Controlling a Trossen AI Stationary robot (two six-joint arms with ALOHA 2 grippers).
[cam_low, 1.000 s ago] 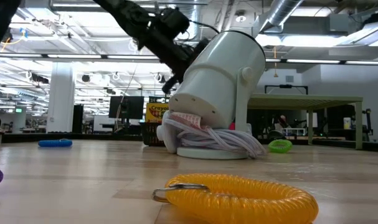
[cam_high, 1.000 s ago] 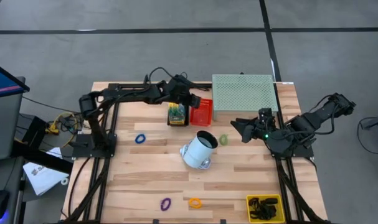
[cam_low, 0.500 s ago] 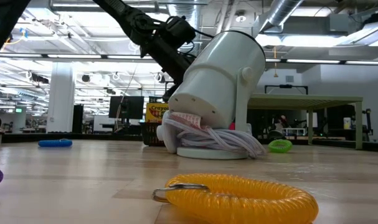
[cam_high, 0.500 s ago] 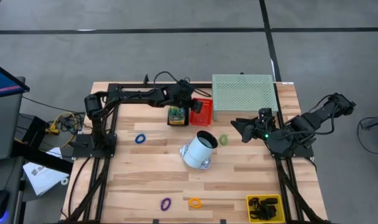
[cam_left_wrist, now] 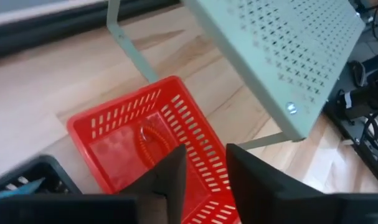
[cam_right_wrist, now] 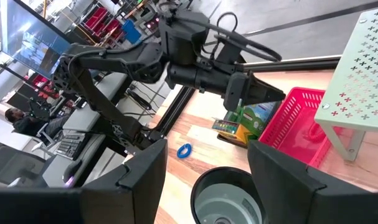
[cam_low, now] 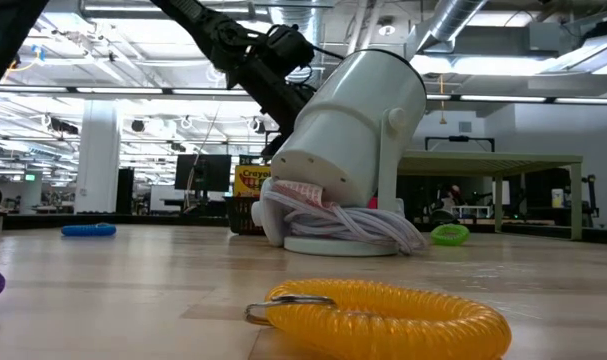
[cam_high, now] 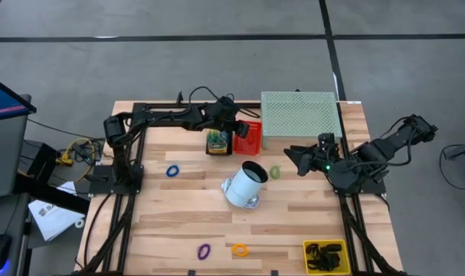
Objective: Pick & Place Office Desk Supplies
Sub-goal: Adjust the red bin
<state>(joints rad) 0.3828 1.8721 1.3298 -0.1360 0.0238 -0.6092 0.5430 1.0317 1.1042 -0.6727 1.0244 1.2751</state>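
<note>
1. The left tool [cam_high: 240, 129] hangs over the red basket [cam_high: 250, 138] near the bench's [cam_high: 178, 207] far edge, its fingers [cam_left_wrist: 170, 180] slightly apart and holding nothing.
2. A red coiled ring [cam_left_wrist: 152, 140] lies on the floor of the red basket, straight below that tool.
3. A crayon box [cam_high: 217, 141] stands in a black holder just beside the basket, on the side toward the bench's left edge.
4. The right tool [cam_high: 292, 159] waits near the bench's right edge, beside the pale green perforated stand [cam_high: 299, 115], its fingers [cam_right_wrist: 145, 174] wide apart and empty.
5. A green ring [cam_high: 275, 172] lies between the right tool and the tilted white lamp [cam_high: 245, 184] at the bench's middle.
6. A blue ring [cam_high: 172, 171] lies toward the left edge; a purple ring [cam_high: 204, 251] and an orange ring [cam_high: 240, 249] lie near the front edge.
7. Black binder clips [cam_high: 324, 255] fill a yellow tray [cam_high: 308, 266] at the front right corner.
</note>
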